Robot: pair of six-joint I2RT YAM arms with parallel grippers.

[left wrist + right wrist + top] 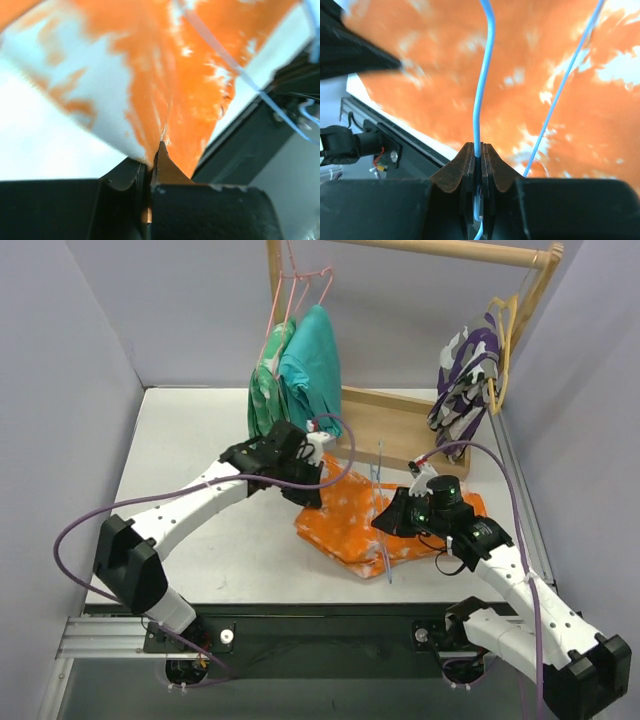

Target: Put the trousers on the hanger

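Note:
The orange trousers (350, 518) with white splotches lie folded on the table's middle right. My left gripper (312, 486) is shut on their upper left edge; in the left wrist view the cloth (165, 75) runs up taut from the shut jaws. The thin light-blue hanger (381, 502) stands across the trousers. My right gripper (392, 516) is shut on one of its wires (482, 100), which comes up from between the jaws, with a second wire (565, 85) slanting to the right over the orange cloth (435, 90).
A wooden rack (420, 430) stands at the back, with a teal garment (310, 365) on pink hangers (295, 285) and a purple-and-white garment (462, 380) by a yellow hanger (503, 325). The table's front edge (330, 610) lies just below the trousers.

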